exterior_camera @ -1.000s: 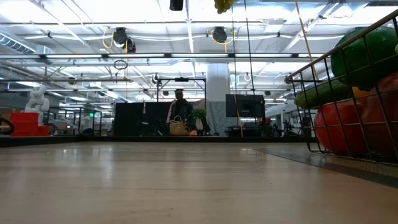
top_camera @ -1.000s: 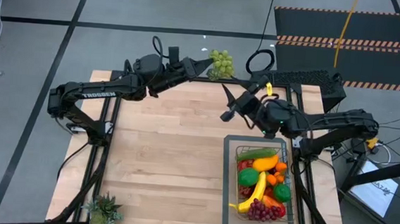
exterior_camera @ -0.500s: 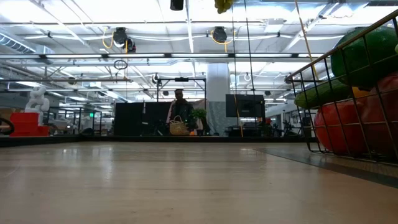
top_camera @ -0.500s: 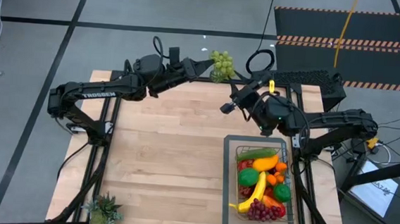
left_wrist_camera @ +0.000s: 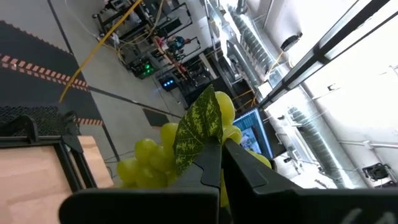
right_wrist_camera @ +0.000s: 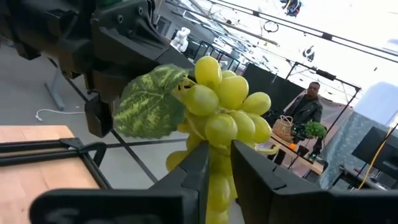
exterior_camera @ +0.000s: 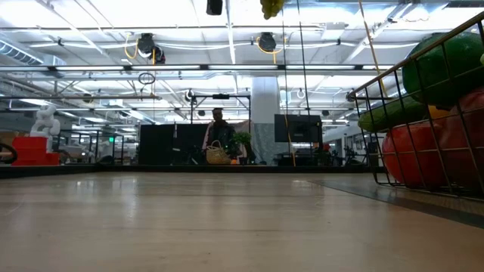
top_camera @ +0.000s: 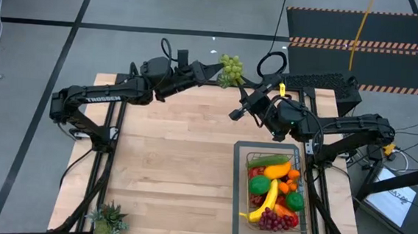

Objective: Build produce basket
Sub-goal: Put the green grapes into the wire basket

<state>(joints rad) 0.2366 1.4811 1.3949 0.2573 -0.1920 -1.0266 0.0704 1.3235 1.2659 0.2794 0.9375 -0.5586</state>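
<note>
A bunch of green grapes (top_camera: 231,67) with a leaf hangs in the air over the table's far edge, held between both arms. My left gripper (top_camera: 214,71) reaches it from the left and is shut on its leaf end. My right gripper (top_camera: 237,109) comes from the right, and its fingers (right_wrist_camera: 199,163) stand closed in around the bunch's lower grapes (right_wrist_camera: 217,168). The wire basket (top_camera: 247,180), at the table's near right, holds several pieces of produce (top_camera: 272,189). The low view shows the basket's wall (exterior_camera: 378,128) and, at its top edge, the grapes' underside (exterior_camera: 271,6). My left gripper pinches the bunch's leaf end (left_wrist_camera: 200,134) between its two shut fingers, which point about level from the table's left. The grapes hang clear of the table. My right gripper has the lowest grapes (right_wrist_camera: 219,177) between its two fingers, coming about level from the table's right. Its own fingers hide the exact place of contact.
The basket stands on a flat grey tray (top_camera: 236,207). A spiky potted plant (top_camera: 107,220) stands at the near left corner. The bare wooden tabletop (top_camera: 170,151) lies between. A person (exterior_camera: 218,140) stands far off in the room behind the table.
My right gripper's fingers have closed from a wide spread to a narrow gap around the lower end of the grapes. The grapes have kept their place.
</note>
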